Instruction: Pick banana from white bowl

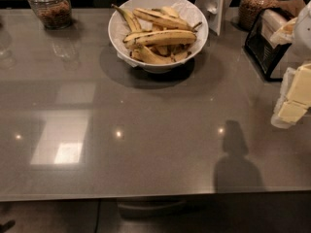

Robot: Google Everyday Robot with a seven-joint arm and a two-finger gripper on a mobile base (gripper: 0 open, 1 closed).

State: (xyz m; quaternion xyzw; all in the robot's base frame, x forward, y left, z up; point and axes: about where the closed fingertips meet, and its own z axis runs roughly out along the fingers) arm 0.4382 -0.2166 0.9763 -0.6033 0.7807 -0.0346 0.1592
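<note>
Gripper point(293, 101) hangs at the right edge of the view, pale and yellowish, above the table point(146, 130) and apart from everything on it. It is fully open, though only part of it shows. Nothing can be seen in its hold, and it touches neither bowl nor fruit.

From there the bowl point(199, 21) lies well off, up and to the left in the view, at the far side of the table. The banana point(163, 19) rests on top of the heap at the back of the bowl. Its long axis runs roughly left to right across the bowl, sloping down a little to the right, and its dark stem end sits by the right rim, the side nearer the gripper. Just below it lies the thick banana point(160, 37), nearly parallel and seemingly touching it. The short banana point(127, 17) points upward at the left rim.

As I judge it, the reach has not begun. The coming move calls for a long travel leftward and away, then a descent over the banana's middle with the jaws set across its length. A black rack point(262, 47) stands between gripper and bowl, somewhat to the far side, and the path should keep clear of it
</note>
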